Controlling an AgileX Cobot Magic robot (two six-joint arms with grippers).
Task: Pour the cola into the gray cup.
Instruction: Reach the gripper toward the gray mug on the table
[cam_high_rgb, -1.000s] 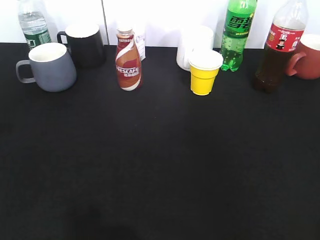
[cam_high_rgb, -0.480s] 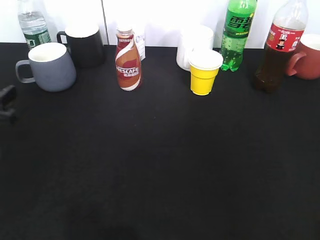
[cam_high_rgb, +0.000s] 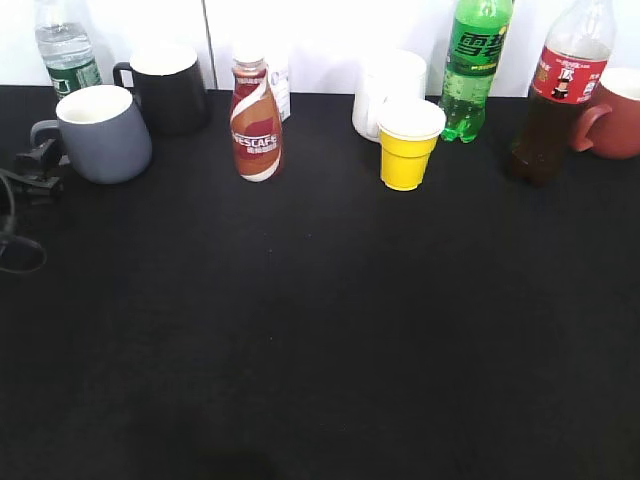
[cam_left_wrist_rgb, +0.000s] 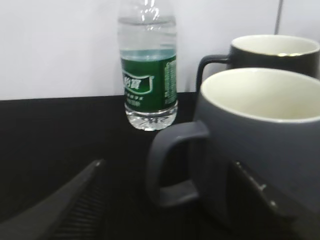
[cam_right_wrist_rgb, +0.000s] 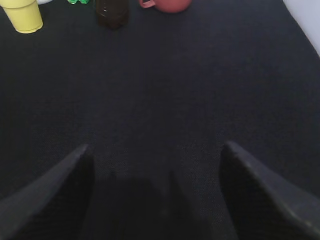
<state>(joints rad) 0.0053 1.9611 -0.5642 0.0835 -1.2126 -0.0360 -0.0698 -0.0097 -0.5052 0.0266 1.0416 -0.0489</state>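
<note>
I see the cola (cam_high_rgb: 558, 95) upright far right, red label, capped; the gray cup (cam_high_rgb: 103, 134) sits upright far left, handle pointing left, empty

Slanted frontal overview; low left wrist close-up; right wrist distant, downward.

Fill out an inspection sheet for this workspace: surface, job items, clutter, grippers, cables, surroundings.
Surface: black table, no spills seen.
Job's things: cola upright at far right, untouched; gray cup upright at far left, cream inside, looks empty.
Clutter: black mug behind the gray cup; water bottle; Nescafe bottle; yellow cup; white cup; green soda bottle; dark red mug.
Grippers: left gripper open, its fingers either side of the gray cup's handle; right gripper open over bare table.
Cables: black cable looping at the left edge.
Surroundings: white wall behind the table.
</note>
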